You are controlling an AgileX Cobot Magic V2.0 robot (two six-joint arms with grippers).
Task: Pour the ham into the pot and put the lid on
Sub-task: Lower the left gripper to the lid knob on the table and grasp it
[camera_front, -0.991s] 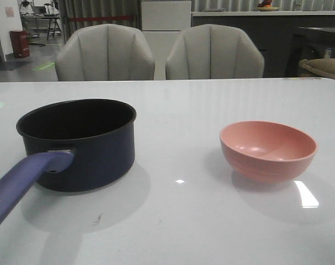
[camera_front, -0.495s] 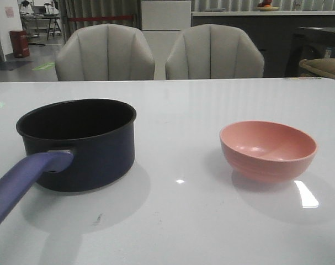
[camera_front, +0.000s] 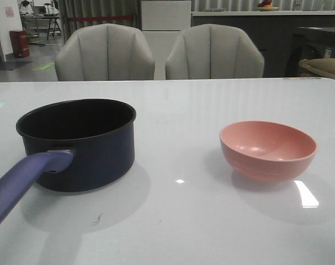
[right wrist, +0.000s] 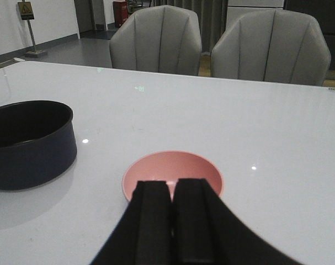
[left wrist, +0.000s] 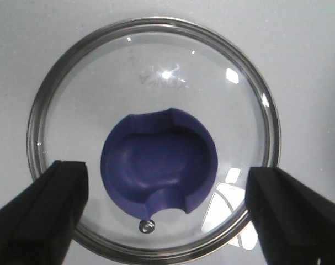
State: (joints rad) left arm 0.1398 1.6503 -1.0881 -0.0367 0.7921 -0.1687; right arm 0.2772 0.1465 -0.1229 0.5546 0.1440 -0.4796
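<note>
Front view unchanged from earlier frames: nothing moved. Pot toward table's left edge, handle pointing at near edge. Pink bowl toward right edge, well apart from pot. Left gripper spread wide above lid, not touching. Right gripper closed, empty, near bowl. Ham not visible. Chairs beyond far edge.

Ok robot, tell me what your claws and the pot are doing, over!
Left claw open above lid. Right claw shut, empty, near pink bowl. Pot uncovered on table. Ham not visible. Nothing blocking.
</note>
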